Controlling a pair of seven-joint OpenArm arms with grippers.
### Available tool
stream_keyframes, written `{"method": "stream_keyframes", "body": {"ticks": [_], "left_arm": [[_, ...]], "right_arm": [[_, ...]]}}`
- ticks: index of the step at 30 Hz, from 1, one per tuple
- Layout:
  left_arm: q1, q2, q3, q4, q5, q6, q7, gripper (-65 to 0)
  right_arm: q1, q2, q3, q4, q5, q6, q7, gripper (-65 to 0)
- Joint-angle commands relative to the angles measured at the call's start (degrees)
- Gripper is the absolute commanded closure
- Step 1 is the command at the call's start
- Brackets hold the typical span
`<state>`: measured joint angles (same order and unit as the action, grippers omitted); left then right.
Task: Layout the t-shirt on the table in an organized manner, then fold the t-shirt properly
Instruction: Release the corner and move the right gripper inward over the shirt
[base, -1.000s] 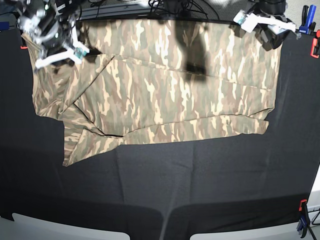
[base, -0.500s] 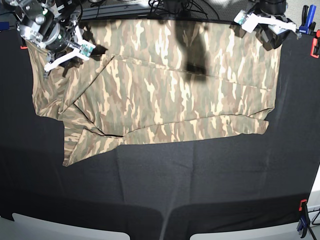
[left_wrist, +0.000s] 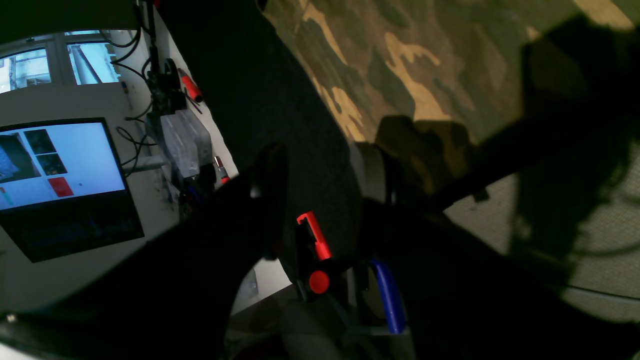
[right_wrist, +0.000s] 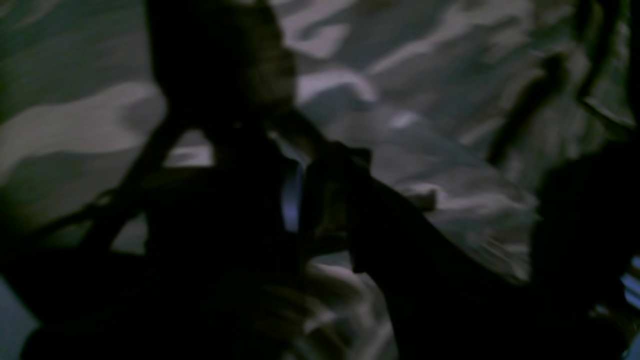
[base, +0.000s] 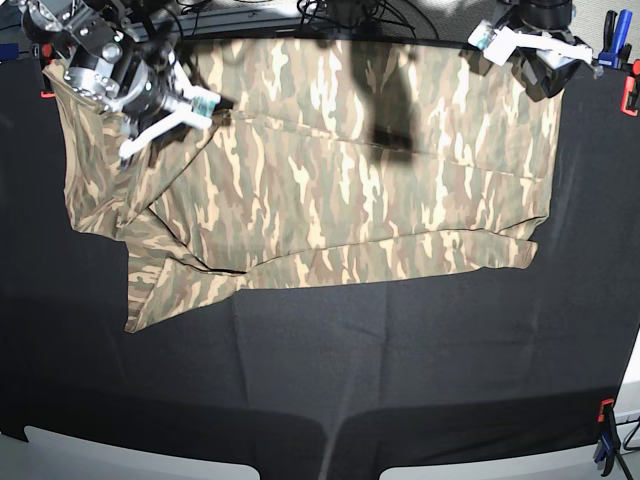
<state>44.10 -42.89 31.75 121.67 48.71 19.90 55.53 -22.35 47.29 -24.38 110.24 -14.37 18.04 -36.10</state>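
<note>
The camouflage t-shirt lies spread over the far half of the black table, with a folded flap and a sleeve trailing at its left. My right gripper hangs over the shirt's upper left part, its white fingers apart. In the right wrist view the shirt fills the frame, dark and blurred behind the finger outlines. My left gripper stays at the shirt's top right corner, fingers apart with nothing seen between them. The left wrist view catches that corner of the t-shirt on the table cloth.
Red and blue clamps grip the table's right edge, another clamp sits at the near right corner, and a red one at the left. A lit monitor stands beyond the table. Cables run along the far edge.
My right gripper has swung right and slightly toward the near side, further over the shirt's upper left. The left gripper and the shirt have not visibly moved.
</note>
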Motion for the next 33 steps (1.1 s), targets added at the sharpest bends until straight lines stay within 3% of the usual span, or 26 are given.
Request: {"method": "stream_keyframes", "body": {"ticks": [1,11,16,20,21,24,33], "left_arm": [[0.3,-0.6,-0.2,1.0,1.2,0.7,0.2,-18.9],[0.3,-0.6,-0.2,1.0,1.2,0.7,0.2,-18.9],[0.3,-0.6,-0.2,1.0,1.2,0.7,0.2,-18.9],[0.3,-0.6,-0.2,1.0,1.2,0.7,0.2,-18.9],[0.3,-0.6,-0.2,1.0,1.2,0.7,0.1,-18.9],[0.3,-0.6,-0.2,1.0,1.2,0.7,0.1,-18.9],[0.3,-0.6,-0.2,1.0,1.2,0.7,0.2,-18.9]], "right_arm": [[1.0,1.0,0.5,0.6,-0.7,-1.1,-0.6,-12.9],[1.7,1.3,0.5,0.6,-4.1,-0.9,-4.1,-12.9],[1.6,1.3,0.5,0.6,-2.5,4.0,-6.5,-12.9],[1.7,1.3,0.5,0.6,-2.3,4.2,-6.6,-12.9],[1.7,1.3,0.5,0.6,-2.3,4.2,-6.6,-12.2],[1.7,1.3,0.5,0.6,-2.4,4.2,-6.4,0.0],[4.3,1.2,0.5,0.6,-3.5,4.1,-4.3,0.0]]}}
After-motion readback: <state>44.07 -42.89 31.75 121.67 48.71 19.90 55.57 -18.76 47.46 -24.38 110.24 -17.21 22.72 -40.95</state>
